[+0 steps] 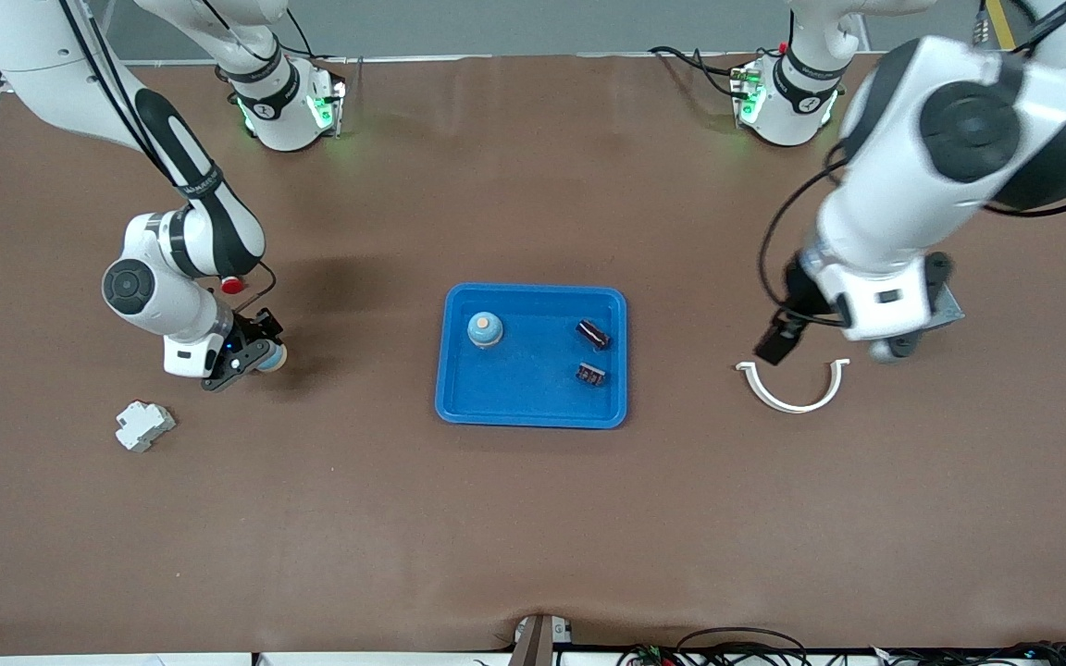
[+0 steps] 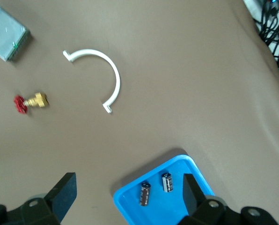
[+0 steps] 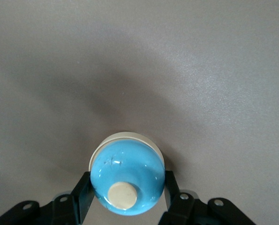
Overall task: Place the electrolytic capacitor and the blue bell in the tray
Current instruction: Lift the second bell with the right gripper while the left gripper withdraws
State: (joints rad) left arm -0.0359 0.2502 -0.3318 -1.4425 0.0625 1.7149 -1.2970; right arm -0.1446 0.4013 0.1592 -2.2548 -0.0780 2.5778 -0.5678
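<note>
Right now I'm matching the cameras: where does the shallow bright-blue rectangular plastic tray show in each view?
Front view: the tray lies mid-table, between the two arms.
Left wrist view: one corner of the tray shows between the open left gripper's fingers.
Right wrist view: not in it; only the right gripper shut on a blue dome-shaped bell.
Shared landmark, front and left wrist views: white curved plastic clip.

tray (image 1: pixel 533 414): shallow bright-blue rectangle, rounded corners, raised rim, flat at table centre. inside it: one blue bell (image 1: pixel 485 329) upright with a pale knob, plus two dark electrolytic capacitors (image 1: pixel 592 334) lying on their sides toward the left arm's end. second blue bell (image 3: pixel 128 178), same look, clamped upright between the right gripper (image 3: pixel 125 194) fingers.
</note>
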